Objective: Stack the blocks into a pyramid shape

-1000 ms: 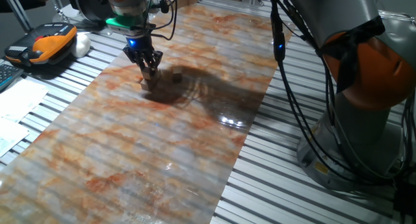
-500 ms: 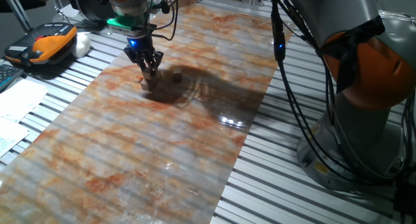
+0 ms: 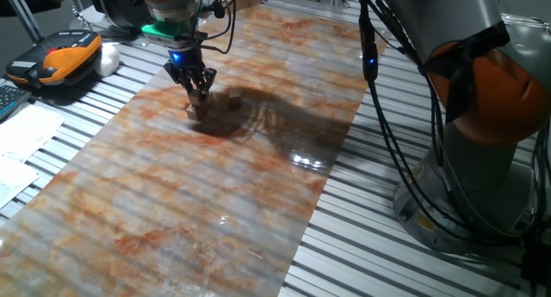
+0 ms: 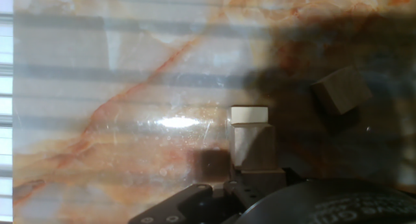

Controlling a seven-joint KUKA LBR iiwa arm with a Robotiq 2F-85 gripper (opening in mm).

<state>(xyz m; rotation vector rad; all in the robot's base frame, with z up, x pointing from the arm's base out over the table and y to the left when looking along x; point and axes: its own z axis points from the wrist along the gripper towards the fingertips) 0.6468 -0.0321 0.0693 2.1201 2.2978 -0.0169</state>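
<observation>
My gripper [image 3: 200, 92] stands at the far left of the marbled board, fingers pointing down, shut on a light-brown wooden block [image 3: 201, 96]. That block rests on top of another block [image 3: 195, 112] lying on the board. In the hand view the held block [image 4: 253, 146] shows just above my gripper [image 4: 255, 174], with a bright-topped block [image 4: 249, 113] right behind it. A third block lies apart to the right [image 3: 233, 102] and also shows in the hand view [image 4: 341, 89], turned at an angle. Other blocks are hidden or out of view.
The marbled board [image 3: 215, 185] lies on a slatted metal table [image 3: 362, 245]. An orange and black device [image 3: 60, 60] and papers [image 3: 21, 142] lie at the left. The arm's grey and orange base [image 3: 482, 116] with cables stands at the right.
</observation>
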